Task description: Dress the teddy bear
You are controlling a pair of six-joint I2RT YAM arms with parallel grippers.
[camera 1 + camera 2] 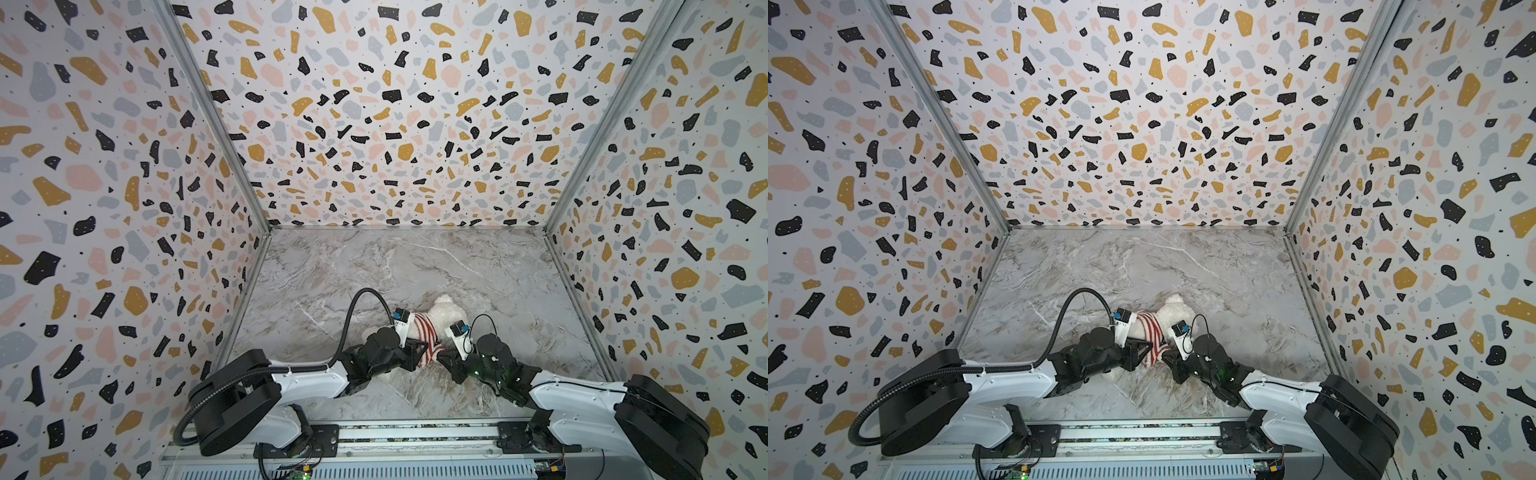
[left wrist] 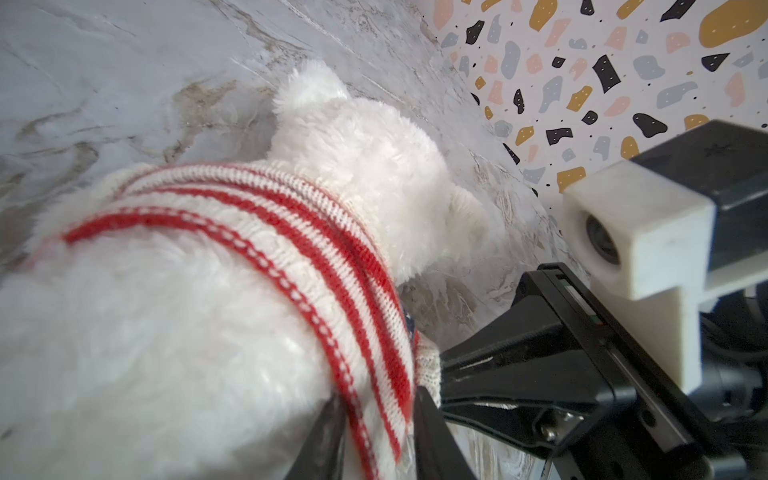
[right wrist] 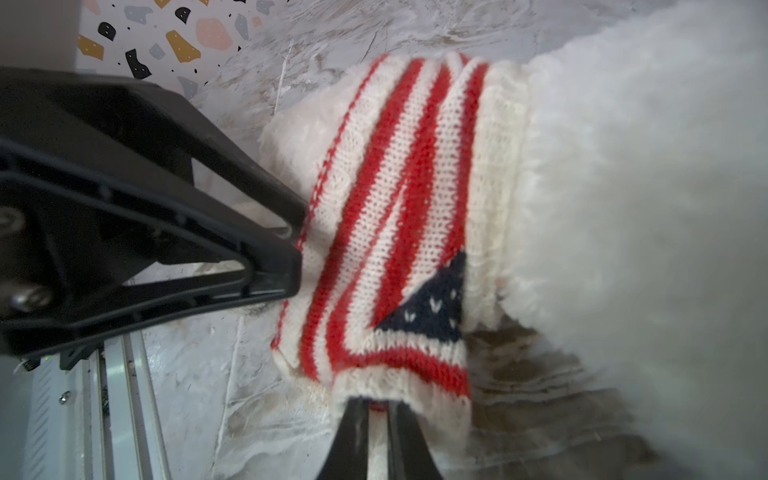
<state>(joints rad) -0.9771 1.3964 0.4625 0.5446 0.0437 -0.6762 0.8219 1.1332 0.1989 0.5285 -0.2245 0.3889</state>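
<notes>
The white fluffy teddy bear (image 1: pixel 444 309) (image 1: pixel 1177 309) lies on the marble table in both top views, head toward the back wall. A red-and-white striped knit sweater (image 1: pixel 419 328) (image 1: pixel 1152 332) with a navy starred patch sits bunched around its body. In the left wrist view my left gripper (image 2: pixel 378 419) is closing on the sweater's (image 2: pixel 291 232) lower edge, behind the bear's head (image 2: pixel 365 166). In the right wrist view my right gripper (image 3: pixel 378 405) is shut on the sweater's (image 3: pixel 399 232) cream hem. The two grippers (image 1: pixel 424 347) (image 1: pixel 439 355) are close together at the bear's upper body. The bear's face is hidden.
Terrazzo-patterned walls (image 1: pixel 124 208) enclose the marble table (image 1: pixel 415 266) on three sides. A metal rail (image 1: pixel 374 436) carrying both arm bases runs along the front edge. The left arm's black cable (image 1: pixel 357 307) loops above the table beside the bear.
</notes>
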